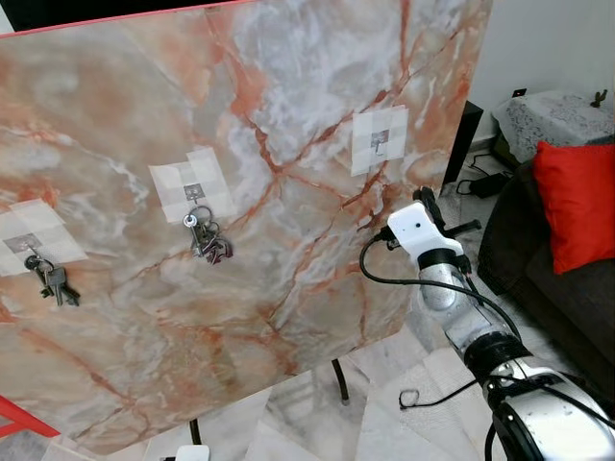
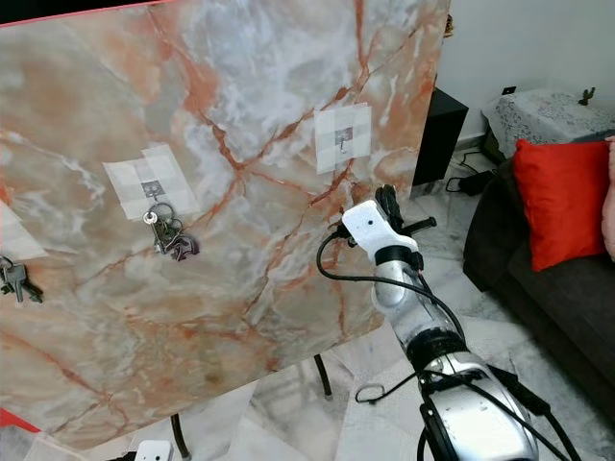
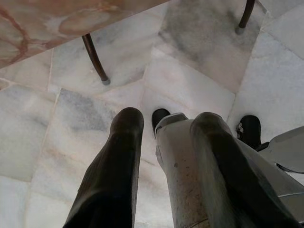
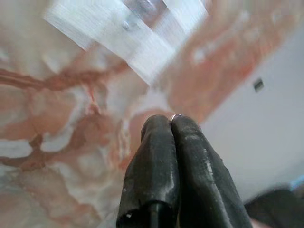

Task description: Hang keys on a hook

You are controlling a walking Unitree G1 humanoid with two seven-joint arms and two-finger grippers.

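On the marble board [image 1: 288, 144], one bunch of keys [image 1: 56, 281] hangs from the left hook [image 1: 27, 246] and another bunch [image 1: 208, 240] from the middle hook [image 1: 193, 192], both dangling downward. Below the empty right hook [image 1: 380, 142], the right tool [image 4: 171, 122] is pinched on a thin metal ring [image 4: 175, 115]. The left tool [image 3: 161, 118], parted, points at the marble floor [image 3: 199, 71]. A red cushion [image 1: 579, 202] lies on the sofa [image 1: 557, 279] to the board's right.

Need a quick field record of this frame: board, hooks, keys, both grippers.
board: marble-pattern panel, tilted, on thin dark legs
left hook: taped patch, key bunch hanging
middle hook: taped patch, second key bunch hanging
right hook: taped patch, nothing on it
right gripper: raised near the board below the right hook, fingers pressed together, a thin metal ring glinting at the tips
left gripper: hanging low, pointing at the tiled floor, fingers apart
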